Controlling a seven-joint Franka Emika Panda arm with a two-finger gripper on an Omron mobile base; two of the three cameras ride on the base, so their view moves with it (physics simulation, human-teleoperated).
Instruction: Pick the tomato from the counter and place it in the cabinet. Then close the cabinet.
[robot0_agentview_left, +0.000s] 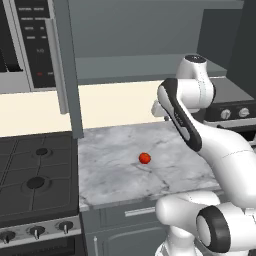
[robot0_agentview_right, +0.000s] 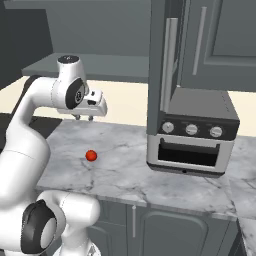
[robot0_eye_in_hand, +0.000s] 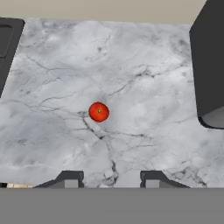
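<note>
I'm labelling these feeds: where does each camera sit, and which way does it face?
Left base view: behind the arm's left, facing forward-down at the counter and tomato; arm at right.
Right base view: behind its right, same tomato, toaster oven; arm at left, gripper.
Hand view: above, looking down on the tomato; fingers below.
All share the tomato.

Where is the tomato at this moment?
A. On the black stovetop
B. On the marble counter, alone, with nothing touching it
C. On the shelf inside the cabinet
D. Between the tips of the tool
B. The tomato lies on the bare marble counter, while the tool hangs above it with its tips apart and nothing between them.
</note>
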